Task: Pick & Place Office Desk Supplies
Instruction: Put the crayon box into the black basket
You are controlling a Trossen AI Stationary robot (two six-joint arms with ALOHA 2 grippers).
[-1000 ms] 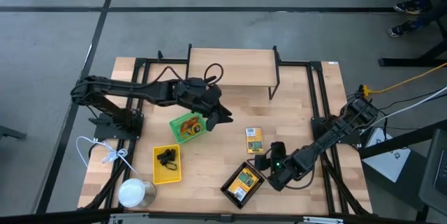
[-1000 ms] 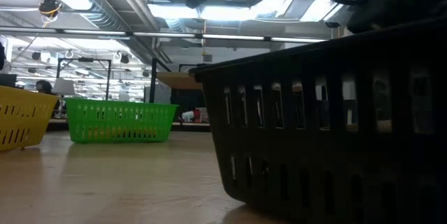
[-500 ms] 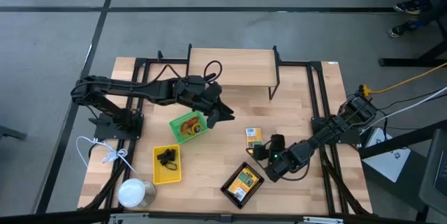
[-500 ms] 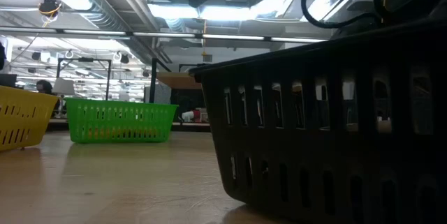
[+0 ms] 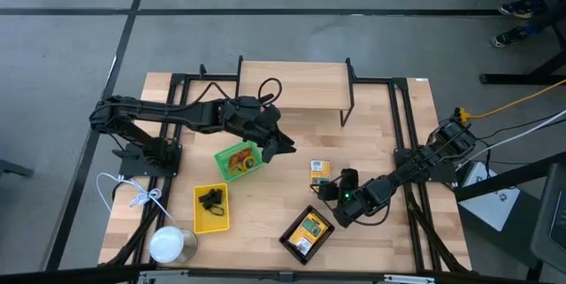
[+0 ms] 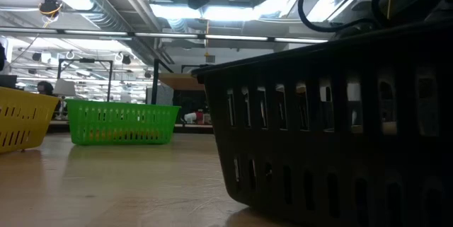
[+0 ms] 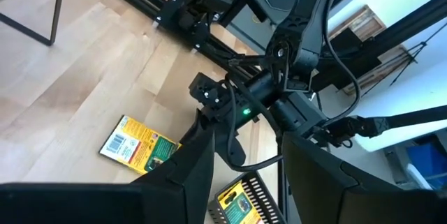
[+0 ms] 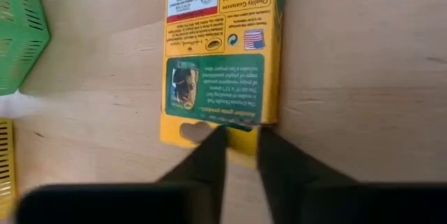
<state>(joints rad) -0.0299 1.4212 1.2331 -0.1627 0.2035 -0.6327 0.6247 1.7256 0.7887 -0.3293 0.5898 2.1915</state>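
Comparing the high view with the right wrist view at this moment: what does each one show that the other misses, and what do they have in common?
Only the high view shows the black mesh tray with a printed box in it, black clips in the yellow tray, loops in the green tray, the white can and the left gripper hovering beside the green tray.

Only the right wrist view shows the right gripper's fingertips pinching the near end of the printed box on the table, and its label.

Both show that box, the right gripper at it, and part of the green tray.
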